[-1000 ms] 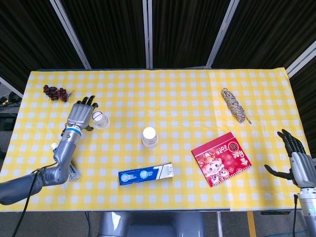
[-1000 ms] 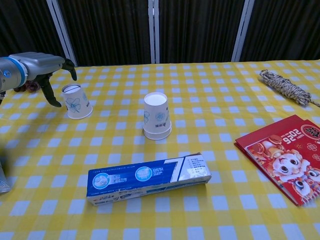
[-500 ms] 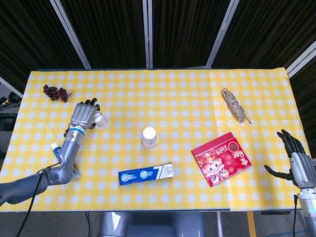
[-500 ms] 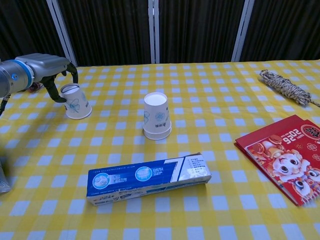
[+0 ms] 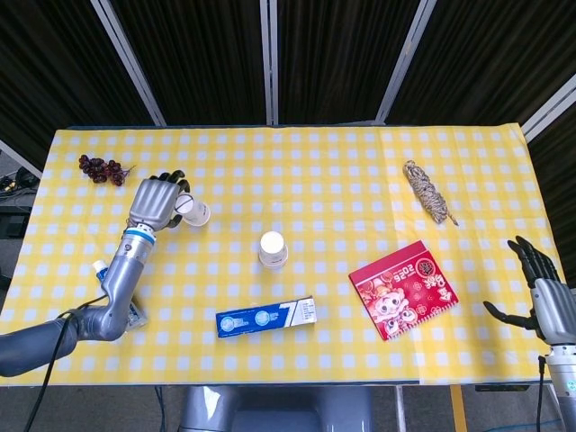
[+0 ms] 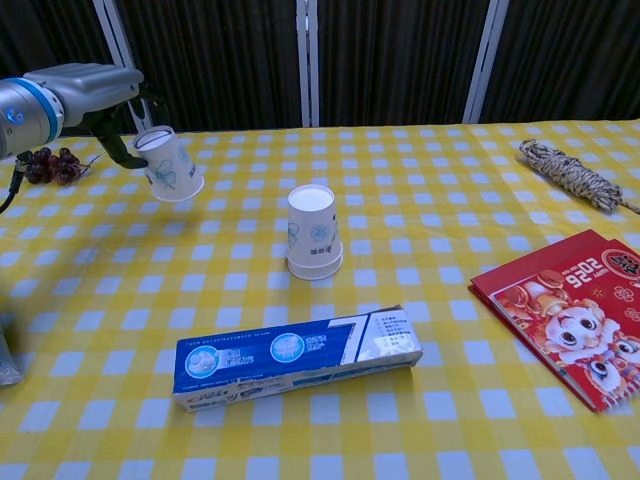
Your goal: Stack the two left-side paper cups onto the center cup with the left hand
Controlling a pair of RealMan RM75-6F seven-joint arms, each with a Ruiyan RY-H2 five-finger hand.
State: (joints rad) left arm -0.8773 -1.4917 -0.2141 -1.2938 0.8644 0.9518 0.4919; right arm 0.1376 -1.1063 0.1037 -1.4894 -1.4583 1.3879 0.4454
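A long table (image 5: pixel 297 351) covered in a yellow-and-white checked cloth fills both views, with dark panels behind its far edge. Toward the near right lies a red printed booklet (image 6: pixel 575 310). Near the front, just left of center, lies a blue and white carton (image 6: pixel 295 358) on its side. At the far right is a coil of rope (image 5: pixel 428 192), and at the far left a small bunch of dark grapes (image 5: pixel 99 168).

The center cup (image 6: pixel 313 231) stands upside down in the middle of the table, wide mouth on the cloth, white base up. To its left, well apart from it, the left hand (image 5: pixel 155 201) grips a second paper cup (image 6: pixel 168 164) by its side wall, fingers wrapped around it. In the chest view this cup appears lifted clear of the cloth and tilted, its white base facing up and toward the hand. The right hand (image 5: pixel 538 291) hangs off the near right corner of the table, fingers spread, holding nothing.

A paper cup is very light and thin-walled, so it likely crushes or slips under a hard squeeze; a gentle hold around the middle of the wall, leaving the mouth free, seems best for lowering it over the center cup.

The task names two left-side cups, but only one shows. A small object beside the left forearm at the near left edge is cut off and hard to identify. The left arm mostly leaves the chest view.
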